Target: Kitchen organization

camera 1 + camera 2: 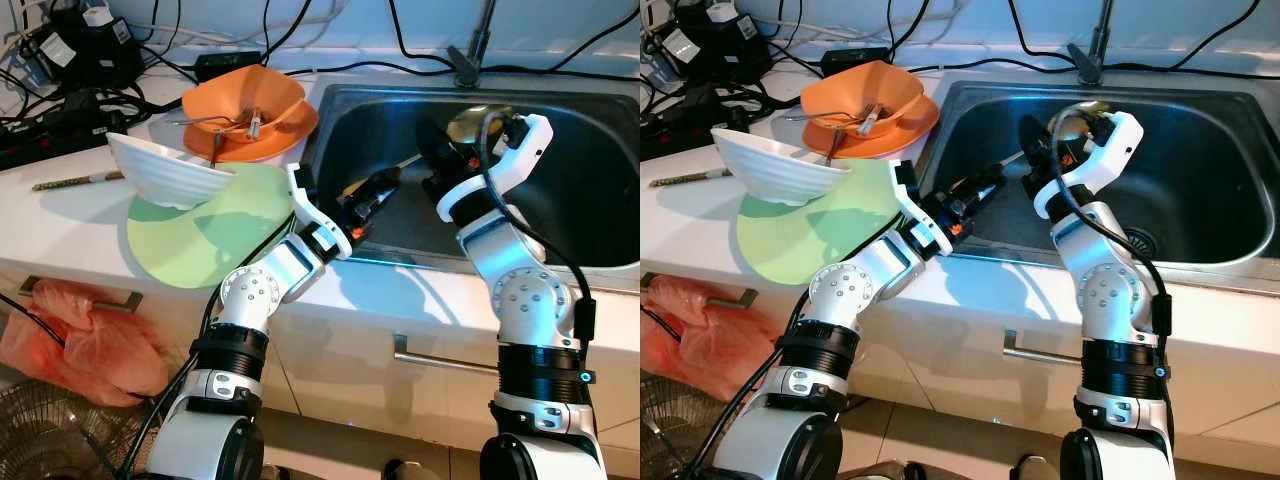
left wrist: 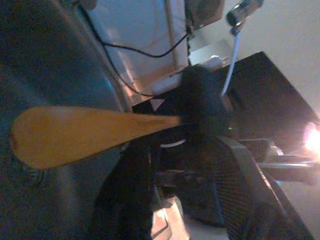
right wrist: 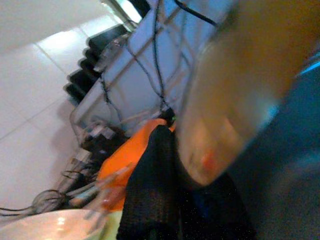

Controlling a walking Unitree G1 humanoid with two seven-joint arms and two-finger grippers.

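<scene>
Left eye view runs from a tangle of black cables and a power strip (image 1: 45, 135) at the far left of the white counter (image 1: 60, 225), past a chopstick-like stick (image 1: 75, 181) lying flat, to a white ribbed bowl (image 1: 165, 172) that sits tilted on the edge of a pale green plate (image 1: 215, 235). Just behind them an orange bowl (image 1: 245, 100) rests in an orange plate (image 1: 275, 135) with metal cutlery (image 1: 235, 122) lying inside. Below the counter, a pink plastic bag (image 1: 75, 340) hangs by a drawer handle. Next comes the left gripper (image 1: 372, 195), reaching over the sink's near left rim and down into the steel sink (image 1: 600, 190); its black fingers are apart, close to the wooden handle of a utensil, whose light handle (image 1: 405, 162) shows slanting toward the middle of the basin, and the left wrist view shows the orange-brown end of the handle against the dark sink wall. Further right, the right gripper (image 1: 440, 150) is bent down into the sink at its middle, close against a brownish, shiny rounded object (image 1: 475, 122); I cannot tell whether its fingers are apart or closed, as the right wrist view is blurred and the object fills much of it. A faucet base (image 1: 468, 70) stands at the back rim of the sink.
</scene>
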